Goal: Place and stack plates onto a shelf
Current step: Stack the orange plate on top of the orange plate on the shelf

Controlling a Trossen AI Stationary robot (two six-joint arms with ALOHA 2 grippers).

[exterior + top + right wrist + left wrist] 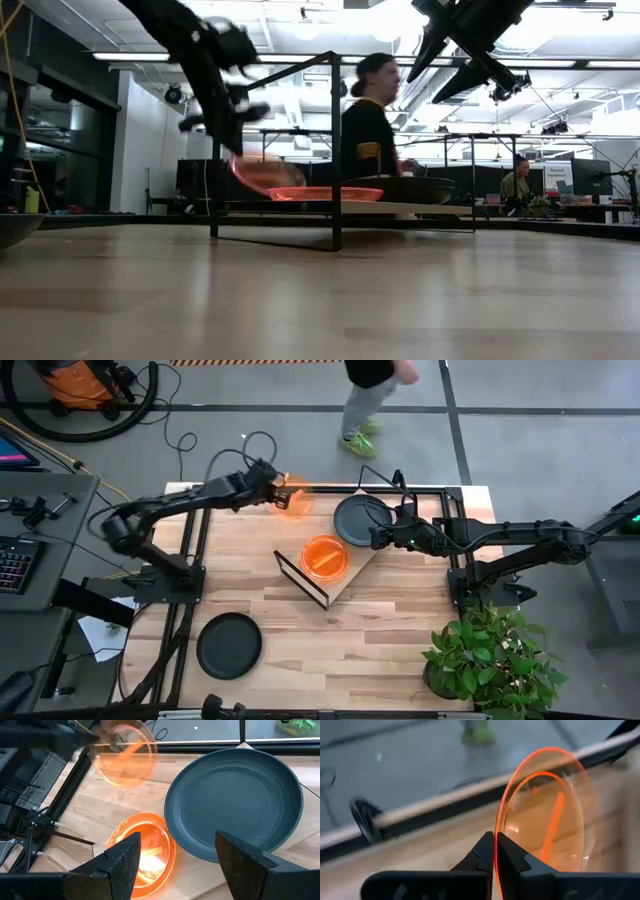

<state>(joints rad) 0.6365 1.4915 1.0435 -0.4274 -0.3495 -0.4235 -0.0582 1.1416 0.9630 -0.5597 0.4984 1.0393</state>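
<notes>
1. My left end effector (495, 851) was pinched shut on the rim of a translucent orange plate (545, 812), which it held tilted on edge in the air.
2. From overhead, that held plate (291, 499) sat above the far edge of the worktop (380, 650), just beyond the shelf's far left corner.
3. My right end effector (175, 857) had its fingers spread wide with nothing between them, and it hovered above the shelf (352, 575).
4. Directly ahead of those fingers a dark grey plate (234, 802) lay flat on the shelf board.
5. Just beside it, towards the left arm, a stack of orange plates (145, 847) rested on the same board; I could not tell how many were in it.
6. At worktop level the orange stack (325, 193) and the dark plate (405, 187) showed side by side on the raised board.
7. Another dark plate (229, 645) lay on the worktop near its front left corner, well apart from the shelf.
8. A potted plant (490, 655) stood at the front right corner.
9. A person (372, 125) stood beyond the far edge of the worktop.
</notes>
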